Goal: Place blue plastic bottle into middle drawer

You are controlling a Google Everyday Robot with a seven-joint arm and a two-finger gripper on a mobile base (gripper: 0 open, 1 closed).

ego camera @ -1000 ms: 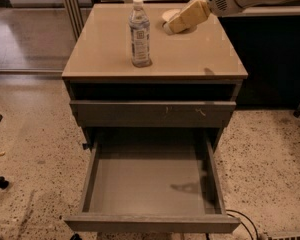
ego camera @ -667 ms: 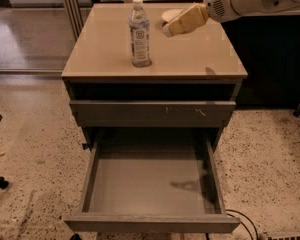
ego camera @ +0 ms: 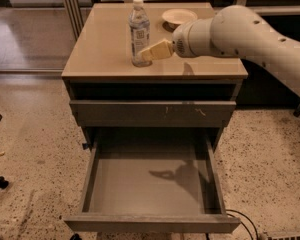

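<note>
The blue plastic bottle stands upright on the tan cabinet top, clear with a white cap and a white-blue label. My gripper, beige at the end of the white arm, reaches in from the right. Its tip is right next to the bottle's lower right side; I cannot tell whether they touch. The middle drawer is pulled fully out below, its flat grey floor bare but for the arm's shadow.
A shallow beige dish sits at the back right of the top. A closed grey drawer front with white scratch marks is above the open drawer. Speckled floor surrounds the cabinet; a cable lies at the bottom right.
My gripper has moved left and forward, from over the dish at the back right to the bottle's lower right side. The bottle and the drawer have not moved.
</note>
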